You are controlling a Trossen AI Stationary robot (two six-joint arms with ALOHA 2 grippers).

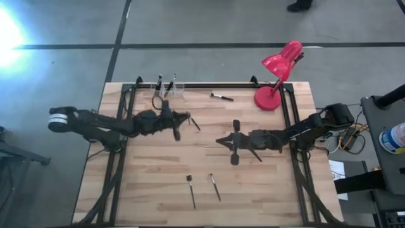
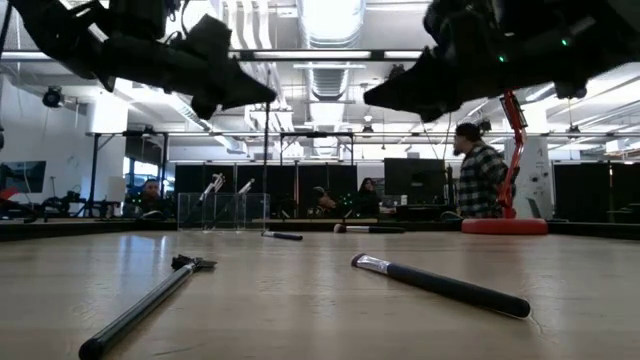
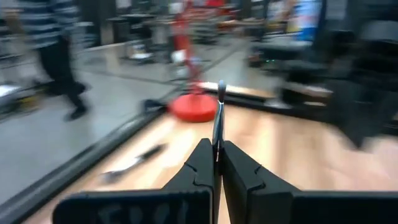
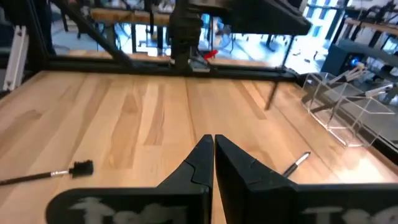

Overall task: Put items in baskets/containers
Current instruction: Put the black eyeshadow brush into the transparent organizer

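1. Over the counter [image 1: 158, 164] at about eleven o'clock from its middle, my left end effector [image 1: 190, 118] is pinching a thin dark brush [image 3: 218, 118]; the fingers [image 3: 202, 165] are pressed tight on its shaft and its tip sticks out past them.
2. Just beyond it, at the counter's twelve o'clock edge, the clear containers [image 1: 169, 90] stand in a row with a few brushes leaning upright inside.
3. Right of centre, my right end effector [image 1: 223, 140] hangs above the wood with its fingers [image 4: 200, 163] pressed together, holding nothing.
4. Down at six o'clock, two loose brushes lie side by side: a flat-headed brush [image 1: 191, 190] and a slimmer brush [image 1: 215, 186], both well apart from the containers.
5. Up at one o'clock, a dark brush [image 1: 222, 96] lies flat between the containers and the red lamp [image 1: 276, 73].
6. Beyond the counter, a person in a checked shirt [image 2: 483, 180] stands in the room.
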